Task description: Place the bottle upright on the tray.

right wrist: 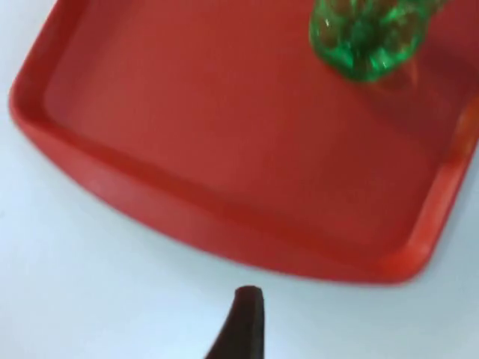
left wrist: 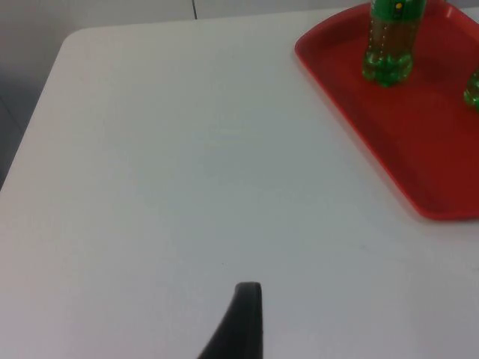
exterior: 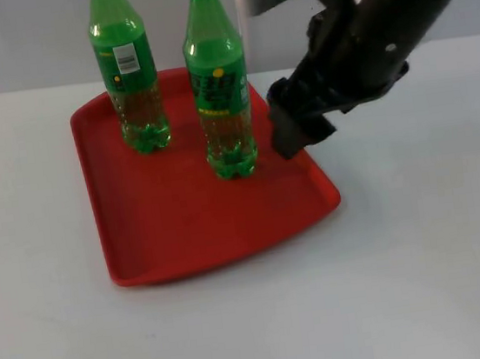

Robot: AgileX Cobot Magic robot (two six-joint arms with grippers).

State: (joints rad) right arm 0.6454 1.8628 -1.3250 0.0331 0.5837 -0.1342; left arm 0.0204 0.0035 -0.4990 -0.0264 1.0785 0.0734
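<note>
A: Where do we have the right gripper?

B: Low over the tray's right rim, just beside the near bottle. We cannot tell whether it is parted or closed; it carries nothing that we can make out.

A: And the bottle next to it?

B: Upright on the tray, just to the gripper's left and apart from it, black cap up. From the right wrist we see its green base standing on the red floor, with the tray's rim between it and the fingertip.

A: Further out?

B: A second bottle stands upright too, beyond the first one from the gripper, toward the tray's far left part. The two are apart.

A: The left gripper?

B: We see its fingertip above bare table, well apart from the tray. That arm waits. We cannot tell how it is set either.
</note>
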